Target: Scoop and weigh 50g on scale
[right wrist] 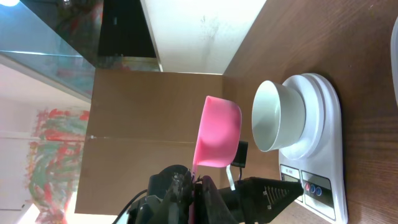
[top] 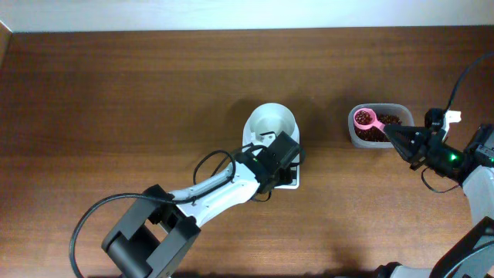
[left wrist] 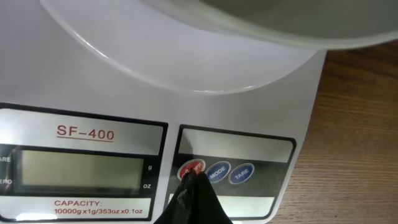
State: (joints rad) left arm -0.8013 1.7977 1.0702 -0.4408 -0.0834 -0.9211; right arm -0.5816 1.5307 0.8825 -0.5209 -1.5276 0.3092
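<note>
Two arms share the brown tabletop (top: 116, 93), and from how things lie the weighing has barely begun. Near the middle sits the white scale (left wrist: 124, 74), its round bowl (top: 270, 123) empty and its display (left wrist: 78, 171) showing no digits I can read. Well to the right stands the clear tub (top: 353, 137), where most of the beans (top: 377, 134) lie. The pink spoon (top: 363, 118) hangs over one corner of the tub and holds beans. The right fingers (right wrist: 189, 186) are closed on its handle. The left fingers (left wrist: 191, 182) are pinched together on nothing, with their tip on the scale's red button (left wrist: 191, 169). Switching on looks to be the step in hand. Tipping into the bowl and reaching the target weight both remain.
</note>
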